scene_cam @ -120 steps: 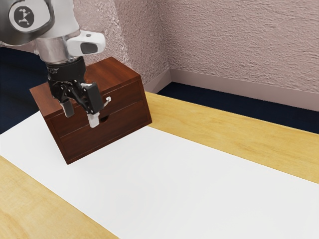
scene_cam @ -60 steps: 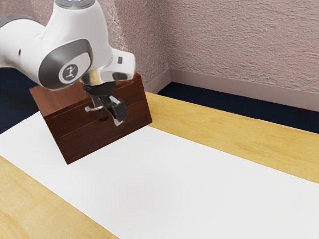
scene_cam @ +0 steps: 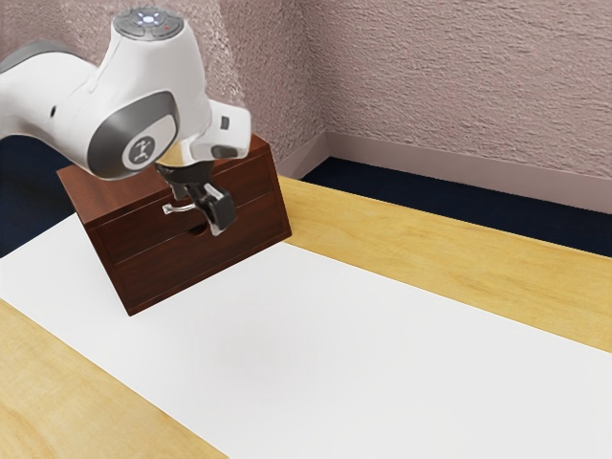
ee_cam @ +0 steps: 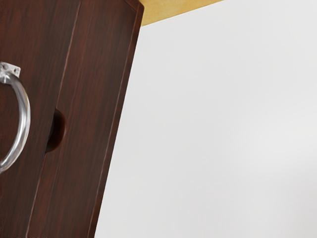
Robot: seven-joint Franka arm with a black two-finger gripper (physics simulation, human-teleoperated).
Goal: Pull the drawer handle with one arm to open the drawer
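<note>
The curved silver metal drawer handle [scene_cam: 175,207] you are after sits on the upper dark wooden drawer front [scene_cam: 134,229] of a small dark brown wooden cabinet [scene_cam: 215,244], toward the exterior view's left. From that side the drawer front looks flush with the cabinet face. In the wrist view the handle [ee_cam: 23,116] arcs out from the dark wood, fixed at one end by a small bright bracket. Beside it a half-round finger notch [ee_cam: 55,130] is cut into the edge of the panel.

Your black two-finger gripper [scene_cam: 215,218] is near the handle, still a little out in front of the cabinet face, just on the exterior view's right of the silver bar. You see it edge-on, so you cannot tell whether it is spread apart or drawn together.

Above it the white and grey robot arm [scene_cam: 143,86] bends over the cabinet top. Its round grey joint cap [scene_cam: 137,148] carries a small white emblem, too small to read as writing.

The cabinet stands at an angle on a broad white mat [scene_cam: 335,344], near the mat's far corner. The mat covers the middle of a light yellow wooden table [scene_cam: 459,249]. Behind the table are a rough pinkish plaster wall [scene_cam: 459,76], a pale skirting board [scene_cam: 478,167] and a dark blue floor [scene_cam: 459,201].
</note>
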